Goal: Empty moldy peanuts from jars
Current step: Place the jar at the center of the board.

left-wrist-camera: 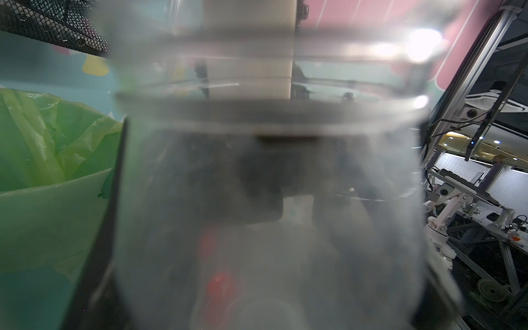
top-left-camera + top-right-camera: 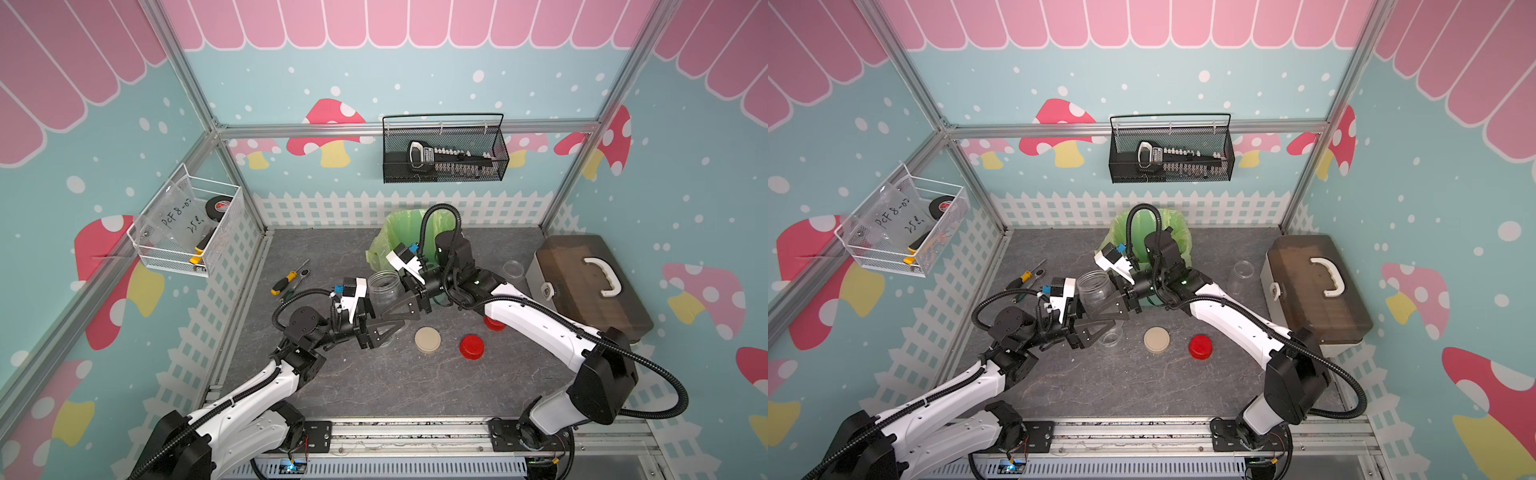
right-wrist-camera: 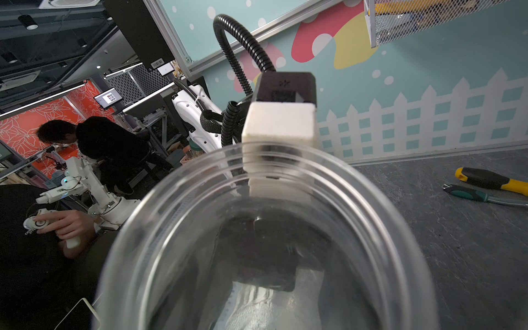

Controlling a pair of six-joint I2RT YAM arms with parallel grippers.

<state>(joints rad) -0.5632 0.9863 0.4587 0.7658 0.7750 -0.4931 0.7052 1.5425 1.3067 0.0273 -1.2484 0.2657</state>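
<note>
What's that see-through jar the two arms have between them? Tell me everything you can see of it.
The clear jar looks like plastic: round, with a ridged screw neck, lid off, seemingly empty. It is up off the table, roughly upright, its lower part held between the left hand and right hand, in front of the green-bagged bin.

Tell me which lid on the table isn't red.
The beige lid, lying flat beside the exposed red lid; the other red lid is half hidden under the right arm.
</note>
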